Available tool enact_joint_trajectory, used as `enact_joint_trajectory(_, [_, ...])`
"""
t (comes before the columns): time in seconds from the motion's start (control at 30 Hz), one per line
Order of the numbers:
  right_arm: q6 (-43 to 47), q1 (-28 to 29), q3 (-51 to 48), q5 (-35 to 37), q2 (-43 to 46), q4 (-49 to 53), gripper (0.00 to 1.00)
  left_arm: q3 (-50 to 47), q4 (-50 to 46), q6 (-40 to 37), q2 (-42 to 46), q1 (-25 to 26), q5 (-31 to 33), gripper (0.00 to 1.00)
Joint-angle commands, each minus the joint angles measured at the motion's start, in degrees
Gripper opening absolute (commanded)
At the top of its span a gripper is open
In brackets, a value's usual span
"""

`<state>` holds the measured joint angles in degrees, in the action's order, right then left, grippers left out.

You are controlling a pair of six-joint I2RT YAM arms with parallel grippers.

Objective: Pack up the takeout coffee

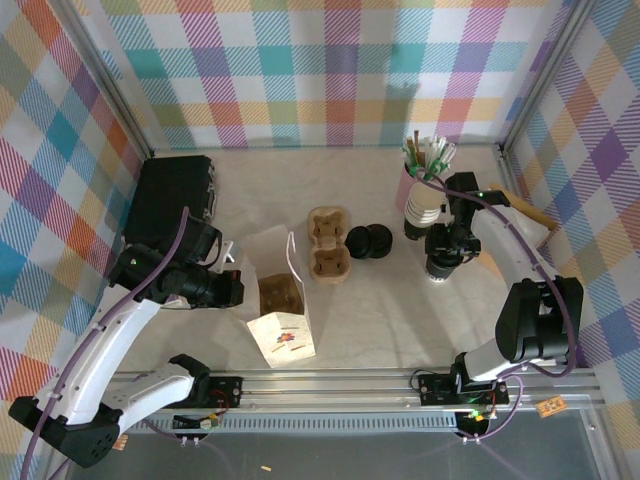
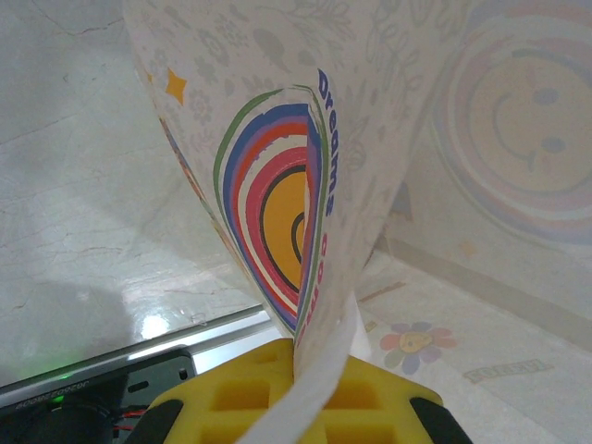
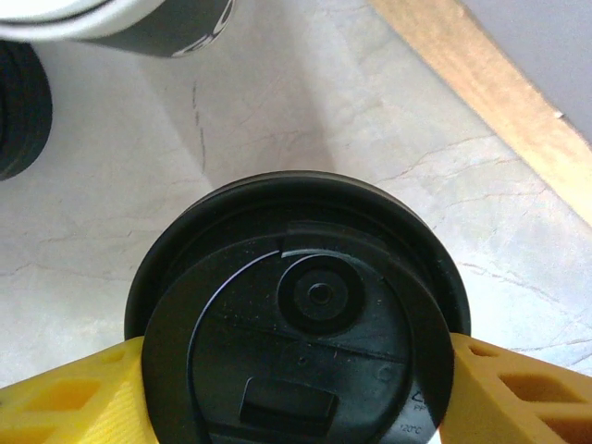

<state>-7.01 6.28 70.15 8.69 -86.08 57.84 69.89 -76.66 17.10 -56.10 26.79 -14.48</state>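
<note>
One lidded cup, the takeout coffee (image 3: 296, 314), stands upright on the surface (image 1: 390, 320) at the right side, its long axis vertical, directly under the right arm's jaws; these sit one to each side of the black lid, against its rim, though whether they truly pinch it I cannot tell; the right arm is plainly the nearer. The left arm's jaws are clamped together on the edge of the paper bag (image 2: 305, 185), well apart to the left; "Dreams" reads in purple on it; the lid's small print is illegible.
</note>
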Motion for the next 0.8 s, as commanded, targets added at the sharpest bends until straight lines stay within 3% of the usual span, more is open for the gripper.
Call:
enact_joint_trajectory(0.0, [-0.72,0.66,-0.94,-3.61,1.87,3.42,0.53,-0.38,-1.35,0.82,-0.93,-0.35,1.52,0.00])
enact_joint_trajectory(0.5, [0.18,0.62,-1.13,-4.18,2.90,4.47,0.53,2.62,0.27,0.61,-8.59,-0.38,2.18,0.00])
enact_joint_trajectory(0.77, [-0.33,0.65,-1.75,-4.35,4.89,4.73,0.53,1.88,-0.15,1.53,-8.51,-0.40,2.19,0.00])
